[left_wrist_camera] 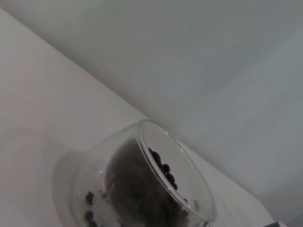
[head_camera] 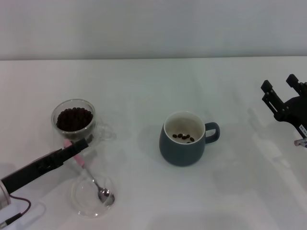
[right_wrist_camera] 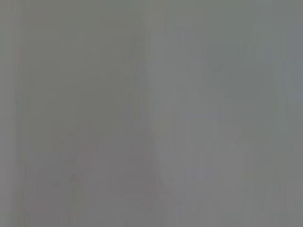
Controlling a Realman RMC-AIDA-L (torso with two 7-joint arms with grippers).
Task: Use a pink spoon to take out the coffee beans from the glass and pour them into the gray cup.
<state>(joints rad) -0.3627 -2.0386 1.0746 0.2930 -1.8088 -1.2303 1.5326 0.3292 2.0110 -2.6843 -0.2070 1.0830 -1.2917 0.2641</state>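
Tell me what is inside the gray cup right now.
The gray cup holds a few coffee beans scattered on its cream floor, visible in the head view. The near inner wall and part of the floor are hidden by the rim, so any beans there cannot be seen.

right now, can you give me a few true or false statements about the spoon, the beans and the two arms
1. The left tool is at the pink spoon handle. True.
2. The spoon's bowl lies inside the gray cup. False: it rests in a shallow glass dish.
3. The gray cup already holds a few coffee beans. True.
4. The glass is empty. False: it is heaped with beans.
5. The right tool hovers over the gray cup. False: it sits off at the table's right edge.
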